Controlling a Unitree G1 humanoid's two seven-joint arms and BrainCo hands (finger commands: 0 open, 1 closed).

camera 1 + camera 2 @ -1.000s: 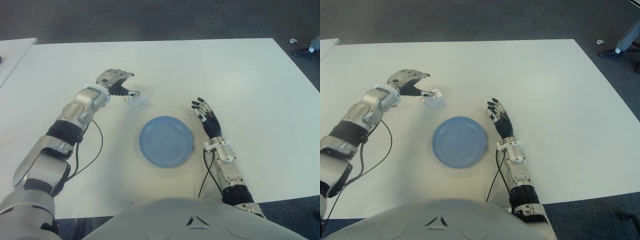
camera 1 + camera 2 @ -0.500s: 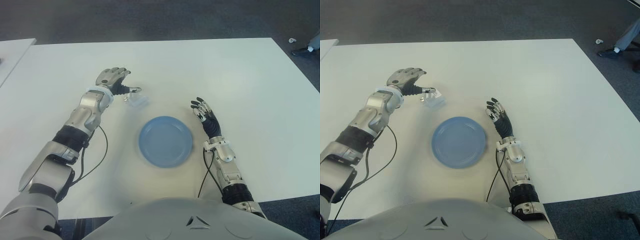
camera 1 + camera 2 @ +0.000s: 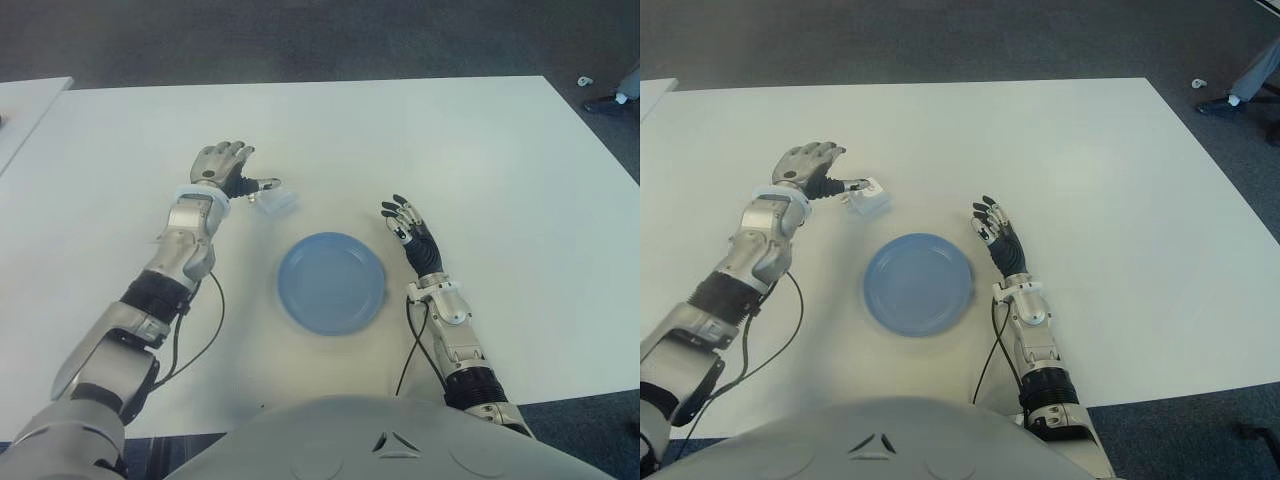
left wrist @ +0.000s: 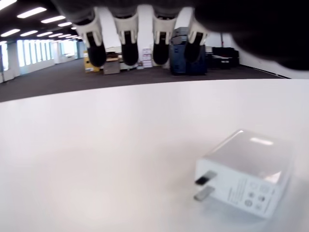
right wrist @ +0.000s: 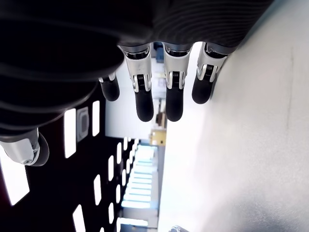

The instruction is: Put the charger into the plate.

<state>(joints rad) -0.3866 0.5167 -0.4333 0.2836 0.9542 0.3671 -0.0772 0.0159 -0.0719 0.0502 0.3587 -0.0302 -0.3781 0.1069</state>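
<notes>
Two head-mounted eye views look forward and down on the same white tabletop (image 3: pixel 420 140) from slightly offset positions; each wrist camera peers past its own fingers, close above that surface.

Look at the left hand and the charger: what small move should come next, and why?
Probably the left hand should move its open fingers toward the charger. The charger lies on the table just beside that hand, ungrasped, while the blue plate waits nearer the robot. The right hand shows open, right of the plate.
</notes>
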